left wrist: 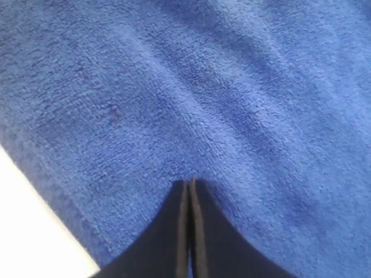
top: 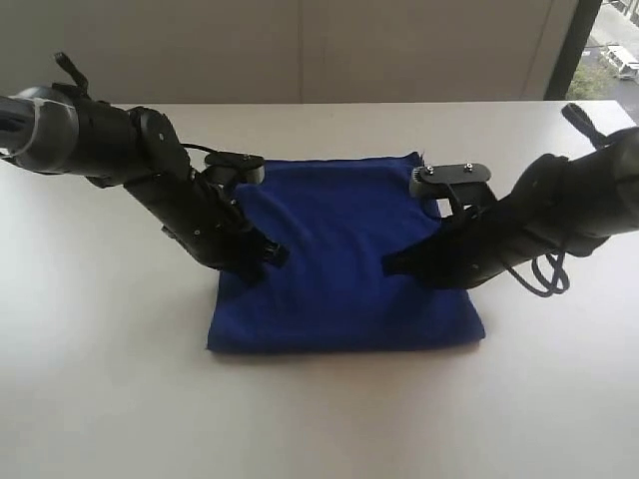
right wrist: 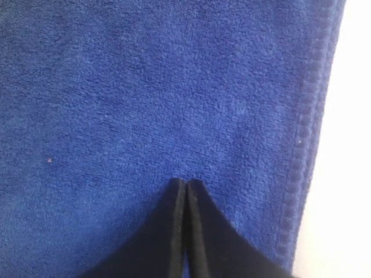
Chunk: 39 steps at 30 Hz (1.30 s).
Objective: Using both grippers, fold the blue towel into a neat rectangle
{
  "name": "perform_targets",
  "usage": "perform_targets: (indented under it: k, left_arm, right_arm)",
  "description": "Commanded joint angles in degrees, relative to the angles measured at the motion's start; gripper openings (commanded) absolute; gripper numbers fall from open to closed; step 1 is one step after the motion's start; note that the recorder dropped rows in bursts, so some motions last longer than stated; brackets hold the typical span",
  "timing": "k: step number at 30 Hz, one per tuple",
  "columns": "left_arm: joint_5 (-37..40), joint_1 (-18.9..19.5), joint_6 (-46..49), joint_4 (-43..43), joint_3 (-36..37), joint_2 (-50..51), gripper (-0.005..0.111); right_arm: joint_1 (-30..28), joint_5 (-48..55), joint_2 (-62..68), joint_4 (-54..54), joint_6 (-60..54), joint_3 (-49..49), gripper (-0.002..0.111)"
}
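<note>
One blue towel [top: 339, 274] lay flat on the white worktop [top: 319, 419], its edges roughly squared. I had two claws over it: my left claw [top: 272, 255] just inside the towel's left edge and my right claw [top: 391, 265] towards its right edge. Both claws had their jaws pressed together with nothing pinched between them, tips low on the cloth.

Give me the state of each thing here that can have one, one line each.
blue towel: lying flat on the table, roughly rectangular, no part lifted.
left gripper: shut, tips over the towel near its left edge, no cloth pinched.
right gripper: shut, tips over the towel near its right hem, no cloth pinched.
</note>
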Motion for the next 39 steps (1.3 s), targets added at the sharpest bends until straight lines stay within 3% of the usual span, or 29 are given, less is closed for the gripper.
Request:
perform_targets:
  k: [1, 10, 14, 18, 30, 39]
  left_arm:
    - [7.7, -0.3, 1.6, 0.8, 1.1, 1.8, 0.0]
    - [8.4, -0.3, 4.5, 0.6, 1.1, -1.5, 0.0]
    - [4.4, -0.3, 4.5, 0.6, 1.1, -3.3, 0.0]
    - [0.1, 0.0, 5.5, 2.2, 0.3, -5.0, 0.0]
    - [4.1, 10.2, 0.7, 0.7, -10.9, -4.0, 0.0]
    - [-0.2, 11.2, -0.5, -3.6, -16.9, 1.4, 0.0]
  right_arm:
    - [0.0, 2.8, -1.1, -0.9, 1.2, 3.8, 0.0]
    - [0.0, 1.7, -6.2, -0.9, 2.0, 7.1, 0.0]
    - [0.0, -2.3, -8.9, -0.7, 2.0, 6.7, 0.0]
    - [0.0, -0.1, -12.0, -0.7, 1.8, 3.6, 0.0]
    - [-5.5, 5.5, -9.1, -0.9, 1.8, -10.9, 0.0]
    - [-8.7, 5.8, 1.3, -0.9, 3.2, -21.7, 0.0]
